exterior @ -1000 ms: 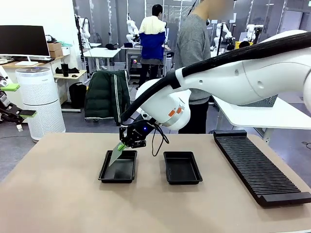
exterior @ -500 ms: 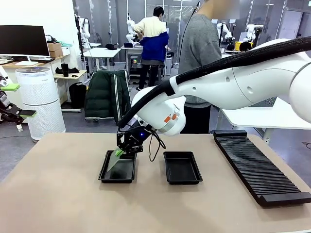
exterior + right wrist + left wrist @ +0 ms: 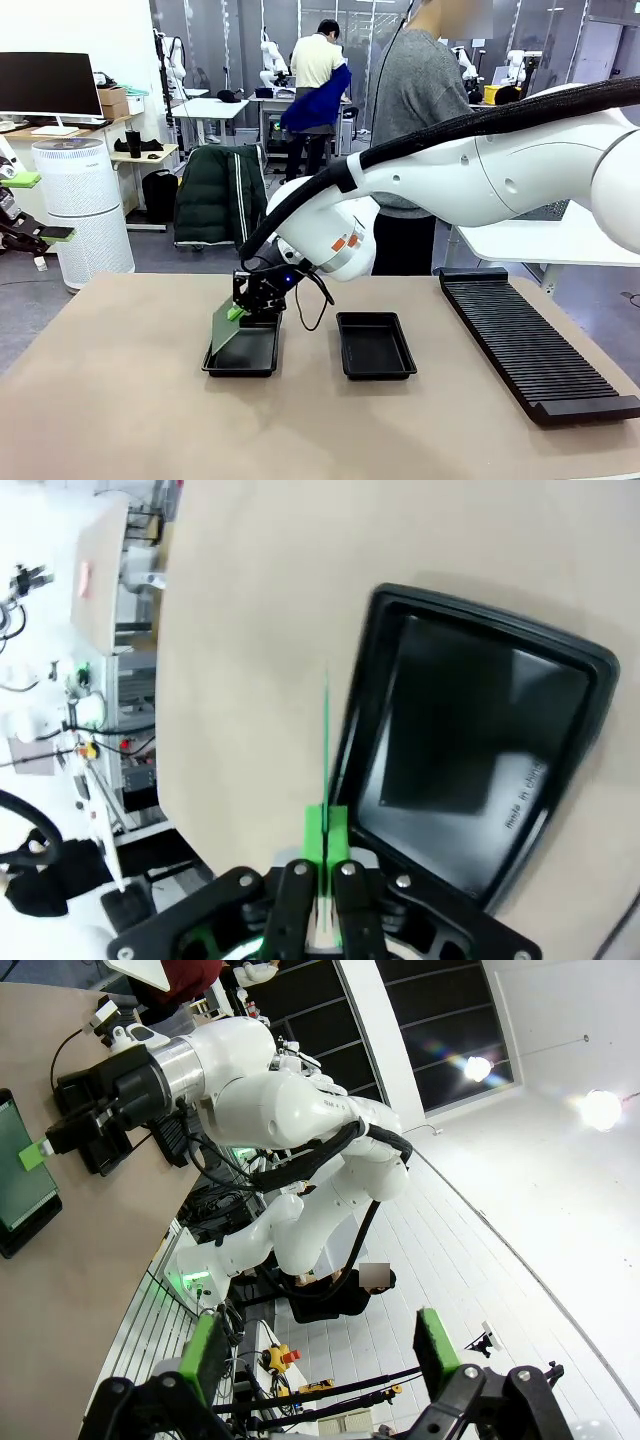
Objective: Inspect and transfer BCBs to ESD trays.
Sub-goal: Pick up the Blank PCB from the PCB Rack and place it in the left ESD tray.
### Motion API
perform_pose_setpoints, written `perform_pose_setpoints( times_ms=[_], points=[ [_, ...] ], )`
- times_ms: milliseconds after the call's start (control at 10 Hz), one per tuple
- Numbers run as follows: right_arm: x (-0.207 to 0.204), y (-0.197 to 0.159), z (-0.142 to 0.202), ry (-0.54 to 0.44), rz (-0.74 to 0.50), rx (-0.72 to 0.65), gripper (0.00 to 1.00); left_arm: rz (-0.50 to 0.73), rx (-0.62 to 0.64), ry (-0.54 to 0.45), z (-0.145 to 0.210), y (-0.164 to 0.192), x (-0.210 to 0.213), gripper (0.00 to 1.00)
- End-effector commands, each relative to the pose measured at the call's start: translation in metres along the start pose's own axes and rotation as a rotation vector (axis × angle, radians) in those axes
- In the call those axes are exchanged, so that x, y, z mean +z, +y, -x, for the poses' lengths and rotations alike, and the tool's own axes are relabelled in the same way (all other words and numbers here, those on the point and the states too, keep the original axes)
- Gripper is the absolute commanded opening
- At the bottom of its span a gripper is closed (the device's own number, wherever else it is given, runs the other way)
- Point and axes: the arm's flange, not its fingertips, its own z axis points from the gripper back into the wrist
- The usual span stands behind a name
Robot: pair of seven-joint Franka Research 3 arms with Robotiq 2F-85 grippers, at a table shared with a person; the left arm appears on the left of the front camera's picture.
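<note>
My right gripper (image 3: 243, 309) is shut on the top edge of a green BCB (image 3: 226, 331). The board hangs tilted, its lower edge down at the left side of the left ESD tray (image 3: 250, 362). In the right wrist view the BCB (image 3: 326, 735) shows edge-on between my shut fingers (image 3: 325, 855), lined up along the rim of that black tray (image 3: 470, 750). The second ESD tray (image 3: 376, 346) sits bare to the right. My left gripper (image 3: 40, 207) is off the table at the far left, its green pads (image 3: 205, 1355) wide apart and holding nothing.
A long black ribbed rack (image 3: 530, 345) lies along the right side of the table. A person in a grey sweater (image 3: 410, 100) stands at the far edge behind my right arm. The tan tabletop in front of the trays is bare.
My right gripper has carried the BCB down and to the left, from above the left tray's middle to its left side. The left gripper has not moved.
</note>
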Motion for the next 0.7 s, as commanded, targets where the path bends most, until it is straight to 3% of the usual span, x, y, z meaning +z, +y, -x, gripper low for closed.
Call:
perform_pose_setpoints(
  times_ms=[0,600],
  points=[
    [0.0028,0.0018,0.0037,-0.002,0.036,-0.052,0.02,-0.001,-0.002,-0.003,0.0003,-0.0015,0.0007,1.0],
    [-0.0012,-0.0019,0.0008,0.002,0.021,-0.037,0.02,-0.001,-0.002,-0.003,0.0003,-0.0015,0.0007,1.0]
  ],
)
